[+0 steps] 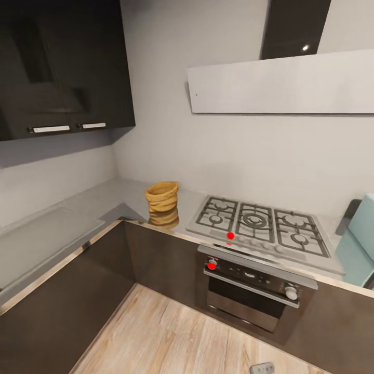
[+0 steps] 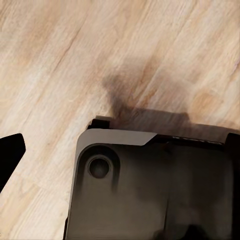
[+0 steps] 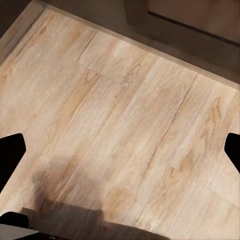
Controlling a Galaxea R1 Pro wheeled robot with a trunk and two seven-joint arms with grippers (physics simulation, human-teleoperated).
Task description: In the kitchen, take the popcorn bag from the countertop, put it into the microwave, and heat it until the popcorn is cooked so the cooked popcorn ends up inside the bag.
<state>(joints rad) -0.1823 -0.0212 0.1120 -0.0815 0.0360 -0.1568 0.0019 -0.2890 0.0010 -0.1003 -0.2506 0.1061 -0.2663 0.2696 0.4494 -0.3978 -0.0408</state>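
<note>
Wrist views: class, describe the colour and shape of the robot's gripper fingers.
The left gripper has plain black fingers with blunt, angled tips; no markings or cables are visible. The right gripper looks the same, black and unmarked.

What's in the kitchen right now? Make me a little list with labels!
bag: tan sack standing on the counter, left of the hob
microwave: pale blue corner at the right edge, past the hob
oven: under the hob, door shut
floor: pale wood planks
grippers: both open, fingertips over the floor, holding nothing
</note>
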